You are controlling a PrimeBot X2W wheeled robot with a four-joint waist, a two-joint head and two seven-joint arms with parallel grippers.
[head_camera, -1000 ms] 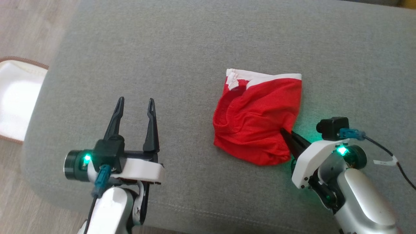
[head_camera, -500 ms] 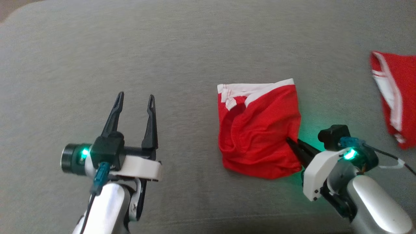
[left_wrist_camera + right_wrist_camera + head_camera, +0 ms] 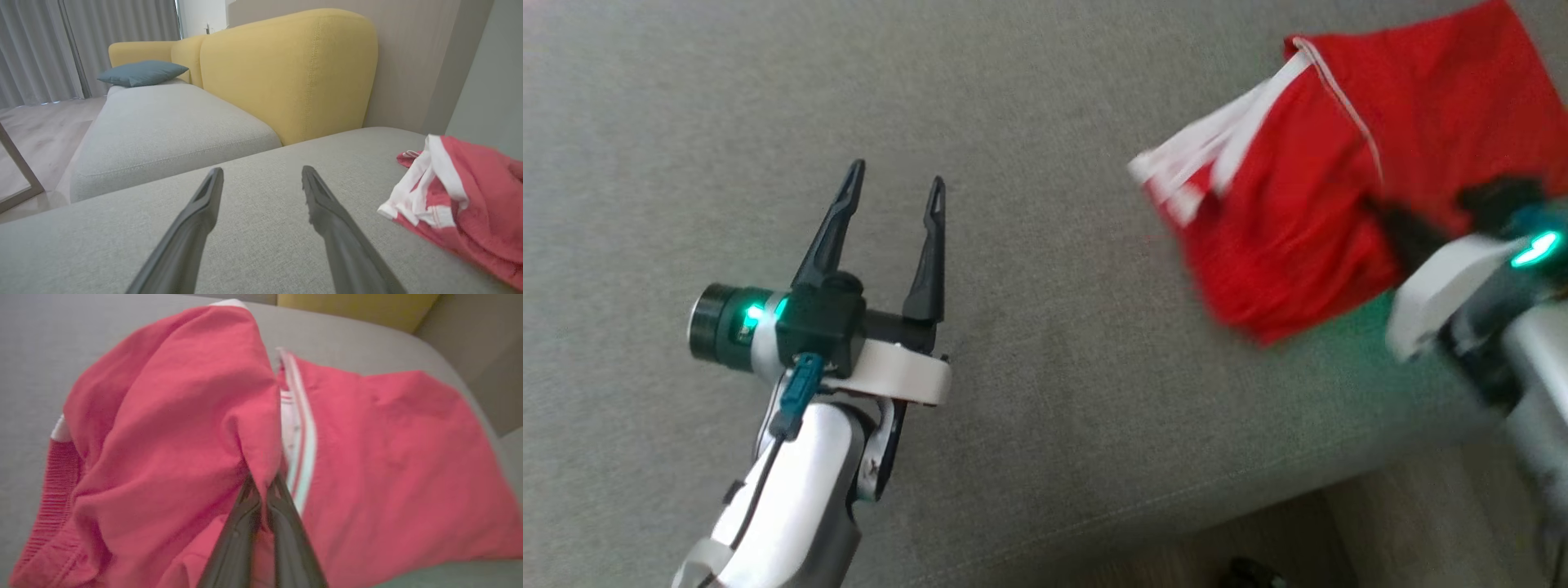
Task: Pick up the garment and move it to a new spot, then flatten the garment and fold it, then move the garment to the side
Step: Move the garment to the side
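Observation:
The folded red garment (image 3: 1282,245) with white trim lies on the grey sofa seat (image 3: 1045,98) at the right, blurred by motion. My right gripper (image 3: 1401,233) is shut on its near right edge; the right wrist view has the dark fingers (image 3: 245,522) pinching a ridge of red cloth (image 3: 171,437). The garment rests against a second red garment (image 3: 1437,98), also seen spread behind it (image 3: 388,457). My left gripper (image 3: 890,188) hovers open over bare cushion, well left of the garment (image 3: 461,204), with nothing between its fingers (image 3: 204,212).
The sofa's front edge runs diagonally at the lower right, with floor (image 3: 1380,531) beyond it. A yellow backrest (image 3: 286,69) and a blue cushion (image 3: 141,72) stand behind the seat. Bare grey cushion lies around the left gripper.
The camera has swung to the right. My right gripper has carried the garment rightwards until it meets the second red garment. The left gripper has stayed open.

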